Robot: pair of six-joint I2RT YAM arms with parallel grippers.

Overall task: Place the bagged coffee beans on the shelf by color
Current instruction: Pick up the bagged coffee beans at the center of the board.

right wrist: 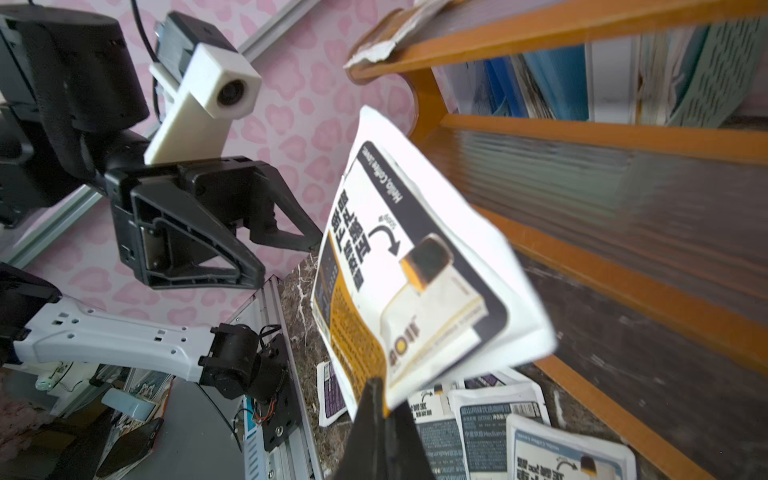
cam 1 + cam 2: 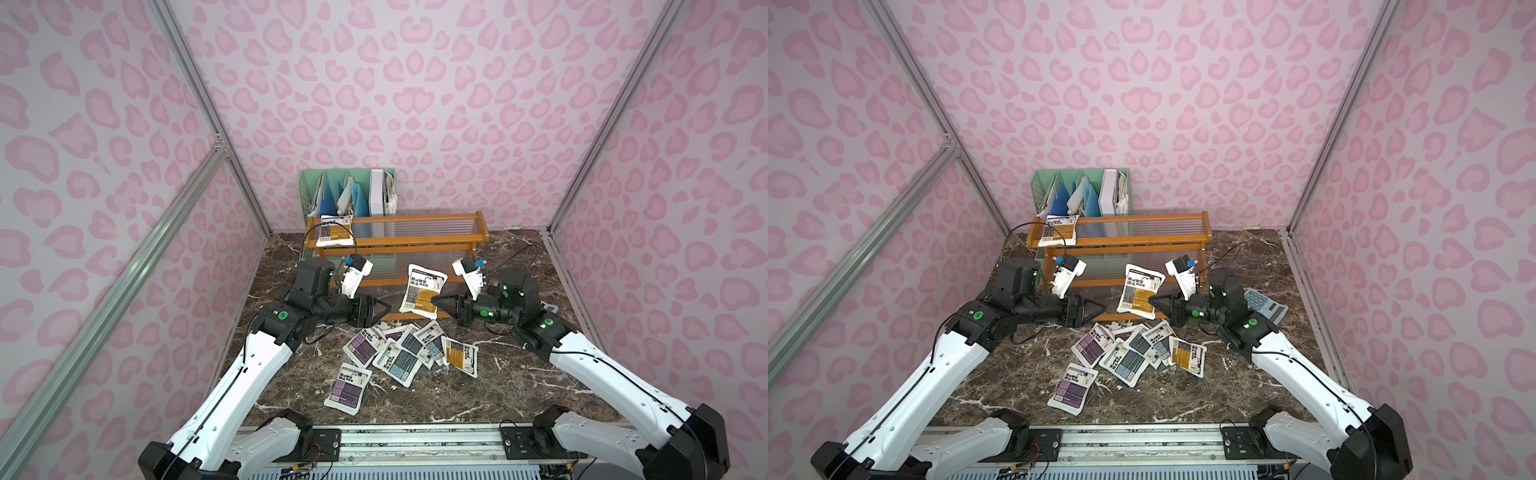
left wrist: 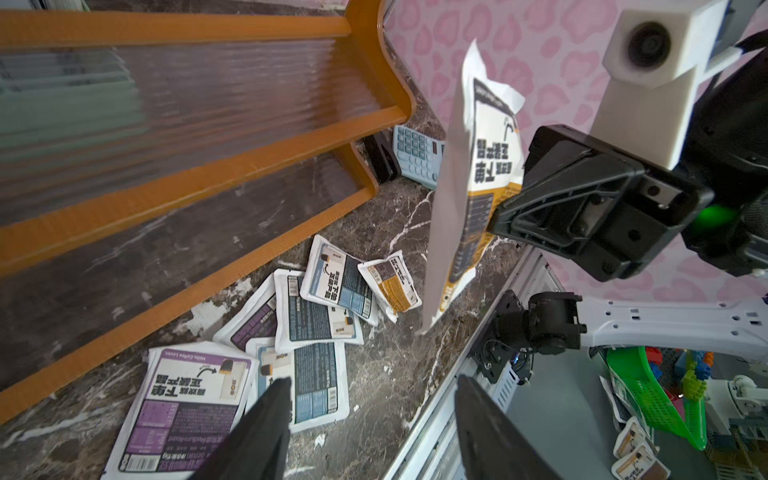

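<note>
Holding one pouch (image 2: 420, 286), seven loose, one shelved

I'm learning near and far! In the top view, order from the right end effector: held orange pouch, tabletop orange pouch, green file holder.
1. White orange-labelled pouch, pinched in the right end effector.
2. Second orange-labelled pouch, flat on the marble table.
3. Mint-green file holder, far back.

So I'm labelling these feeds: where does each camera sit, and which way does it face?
Top views: high behind the arm bases, looking down and forward at the shelf; both arms show.
Left wrist: on the left arm, looking past its open fingers at the right gripper.
Right wrist: looking past its shut fingers at the left gripper.
Shared: both wrists show the held orange coffee pouch.
</note>
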